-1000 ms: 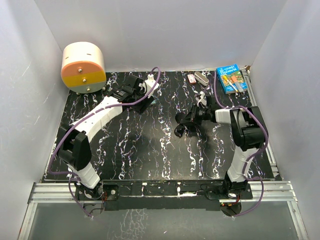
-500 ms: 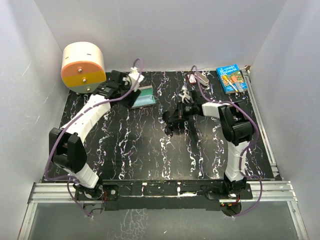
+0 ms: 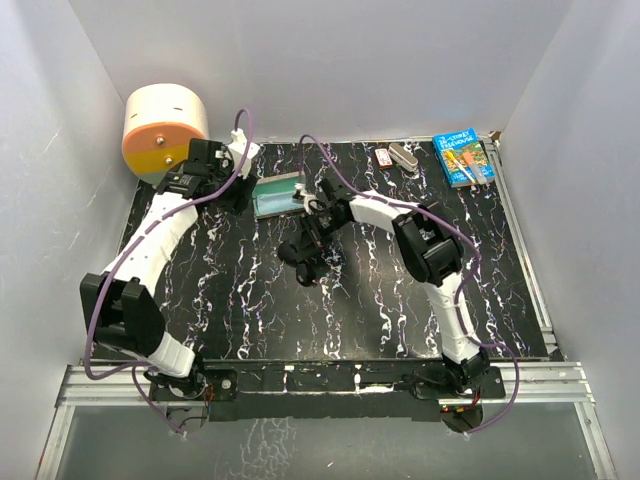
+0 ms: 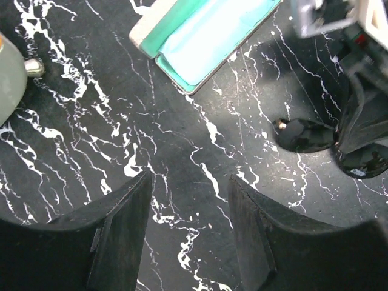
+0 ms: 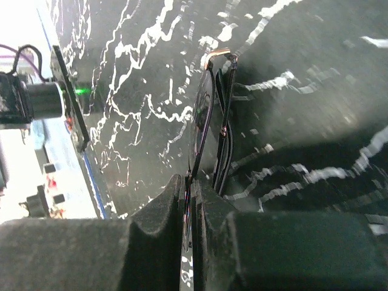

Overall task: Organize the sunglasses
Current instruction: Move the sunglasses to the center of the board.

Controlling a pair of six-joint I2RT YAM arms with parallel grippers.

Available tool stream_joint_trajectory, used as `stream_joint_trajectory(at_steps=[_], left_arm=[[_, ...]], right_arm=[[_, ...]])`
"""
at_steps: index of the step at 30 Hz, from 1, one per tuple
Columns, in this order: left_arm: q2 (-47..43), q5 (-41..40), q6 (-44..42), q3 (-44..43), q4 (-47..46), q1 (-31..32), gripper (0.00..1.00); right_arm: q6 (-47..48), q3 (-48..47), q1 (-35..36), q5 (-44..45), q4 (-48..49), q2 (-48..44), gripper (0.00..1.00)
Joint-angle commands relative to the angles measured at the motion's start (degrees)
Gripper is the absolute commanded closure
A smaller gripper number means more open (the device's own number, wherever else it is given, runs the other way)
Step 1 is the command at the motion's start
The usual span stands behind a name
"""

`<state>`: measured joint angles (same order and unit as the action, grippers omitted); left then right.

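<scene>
We see a black marbled tabletop (image 3: 250, 300) veined in white, spreading beneath both sets of jaws. Plain white walls (image 3: 350, 70) close it in beyond the jaws and on either side. A metal rail (image 3: 100, 385) runs well behind them. The light is even.

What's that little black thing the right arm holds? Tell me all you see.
The sunglasses: a small glossy black pair, plastic-looking, with dark roundish lenses and thin arms that look folded against the frame. The right gripper is shut on the frame, holding them low over the black marbled table, beside the open teal-lined case. Whether they touch the table is unclear.
</scene>
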<state>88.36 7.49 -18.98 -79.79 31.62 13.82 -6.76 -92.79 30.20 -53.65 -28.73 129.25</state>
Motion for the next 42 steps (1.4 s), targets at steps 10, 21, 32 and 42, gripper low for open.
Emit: stream_joint_trajectory(at_steps=[10, 21, 32, 42], left_arm=[[-7.10, 2.98, -2.31, 1.05, 3.11, -4.27, 0.49], [-5.80, 8.76, -3.03, 0.61, 5.63, -4.68, 0.48], [2.17, 29.22, -12.48, -2.36, 16.66, -3.13, 0.35], [-4.12, 20.23, -28.57, 13.75, 10.73, 11.52, 0.23]], right_arm=[[15.88, -23.46, 10.28, 1.41, -16.66, 11.58, 0.62], [-1.79, -7.03, 2.05, -4.80, 4.53, -1.85, 0.37], [-13.57, 13.90, -14.73, -12.21, 20.52, -15.84, 0.33], [-15.24, 24.21, -18.30, -12.64, 25.24, -18.14, 0.32]])
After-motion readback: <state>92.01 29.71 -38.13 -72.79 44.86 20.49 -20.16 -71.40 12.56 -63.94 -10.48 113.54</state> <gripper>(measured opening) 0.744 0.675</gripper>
